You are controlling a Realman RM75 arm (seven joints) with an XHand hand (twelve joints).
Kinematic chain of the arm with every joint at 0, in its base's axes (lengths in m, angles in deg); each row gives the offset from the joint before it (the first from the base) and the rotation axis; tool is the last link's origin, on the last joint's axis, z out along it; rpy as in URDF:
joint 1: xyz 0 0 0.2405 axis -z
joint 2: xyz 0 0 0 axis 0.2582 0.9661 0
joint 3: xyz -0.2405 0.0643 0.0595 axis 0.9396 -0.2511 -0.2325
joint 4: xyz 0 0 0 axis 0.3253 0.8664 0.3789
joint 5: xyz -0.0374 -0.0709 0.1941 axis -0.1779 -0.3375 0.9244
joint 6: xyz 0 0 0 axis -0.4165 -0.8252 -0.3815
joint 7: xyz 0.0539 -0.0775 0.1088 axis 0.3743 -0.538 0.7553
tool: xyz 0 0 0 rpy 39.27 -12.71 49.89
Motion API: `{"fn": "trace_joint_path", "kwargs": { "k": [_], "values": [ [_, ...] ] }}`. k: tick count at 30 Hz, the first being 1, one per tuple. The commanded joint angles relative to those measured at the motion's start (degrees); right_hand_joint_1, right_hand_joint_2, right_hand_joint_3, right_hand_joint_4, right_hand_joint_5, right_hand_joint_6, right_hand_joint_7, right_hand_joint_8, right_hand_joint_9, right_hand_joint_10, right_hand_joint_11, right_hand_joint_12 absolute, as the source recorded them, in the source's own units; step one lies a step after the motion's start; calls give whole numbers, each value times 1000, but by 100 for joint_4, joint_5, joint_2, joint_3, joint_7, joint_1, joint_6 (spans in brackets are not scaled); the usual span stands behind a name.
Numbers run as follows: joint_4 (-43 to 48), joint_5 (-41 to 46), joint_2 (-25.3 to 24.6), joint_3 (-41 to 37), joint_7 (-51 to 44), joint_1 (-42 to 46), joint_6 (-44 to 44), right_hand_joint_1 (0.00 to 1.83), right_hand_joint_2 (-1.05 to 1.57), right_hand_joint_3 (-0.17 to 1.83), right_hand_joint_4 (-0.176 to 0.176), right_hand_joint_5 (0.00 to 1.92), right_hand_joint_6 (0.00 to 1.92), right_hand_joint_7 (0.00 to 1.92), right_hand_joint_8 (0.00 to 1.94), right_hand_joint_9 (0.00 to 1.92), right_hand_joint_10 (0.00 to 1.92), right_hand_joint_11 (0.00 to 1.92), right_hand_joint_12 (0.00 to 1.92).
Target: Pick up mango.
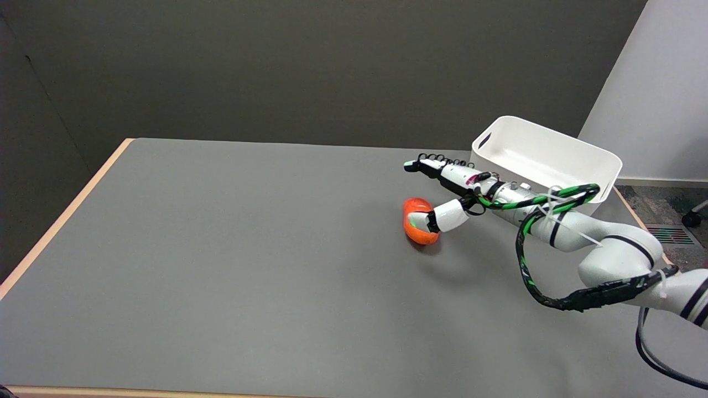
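Note:
An orange-red mango [416,224] lies on the grey table [232,265], right of the middle. My right hand [458,188] hovers just behind and to the right of it. The fingers [428,165] stretch out straight to the left, past the fruit's far side and apart from it. The thumb [445,217] points down-left and its tip reaches across the mango's middle to near its left edge. Nothing is closed around the fruit. The white forearm with its green-and-black cable [545,205] comes in from the lower right.
A white rectangular bin [553,152] stands at the table's far right corner, right behind my wrist. The table's wooden edge [61,221] runs along the left side. A dark wall rises behind the table.

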Motion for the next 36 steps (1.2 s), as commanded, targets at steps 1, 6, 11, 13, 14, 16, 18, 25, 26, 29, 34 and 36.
{"fn": "trace_joint_path", "kwargs": {
  "k": [1, 6, 11, 13, 14, 16, 18, 25, 26, 29, 34, 36],
  "values": [
    [640, 11, 59, 1047, 174, -959, 129, 522, 500, 897, -2, 49, 362, 51, 229, -1, 205, -1, 666],
    [723, 11, 59, 1054, 174, -896, 192, 482, 509, 889, 0, 54, 351, 53, 229, -1, 207, -1, 676],
    [805, 11, 43, 1038, 182, -800, 247, 480, 512, 887, 0, 56, 349, 52, 228, -1, 204, -1, 672],
    [829, 11, 35, 1030, 206, -777, 232, 479, 511, 888, 0, 55, 349, 52, 227, -1, 201, -1, 670],
    [835, 11, 35, 1030, 206, -777, 232, 478, 509, 889, 0, 54, 350, 53, 227, -1, 199, -1, 668],
    [843, 11, 35, 1046, 245, -768, 224, 478, 509, 889, 0, 54, 350, 53, 226, -1, 197, -1, 667],
    [844, 11, 35, 1056, 278, -768, 232, 479, 511, 887, 0, 54, 347, 52, 226, -1, 195, -1, 666],
    [843, 11, 35, 1055, 302, -728, 207, 480, 520, 881, -1, 56, 339, 51, 224, -1, 183, -1, 662],
    [842, 11, 28, 1056, 302, -727, 200, 480, 520, 881, -1, 56, 339, 51, 224, -1, 182, -1, 661],
    [811, 11, 28, 1054, 302, -695, 200, 480, 520, 881, -1, 55, 339, 51, 224, -1, 181, -1, 661],
    [756, 11, 12, 1054, 302, -639, 192, 481, 520, 881, -1, 55, 339, 51, 224, -1, 178, -1, 659],
    [731, 11, -4, 1070, 302, -624, 192, 482, 520, 881, -1, 56, 339, 52, 227, -1, 178, -1, 658]
  ]
}}
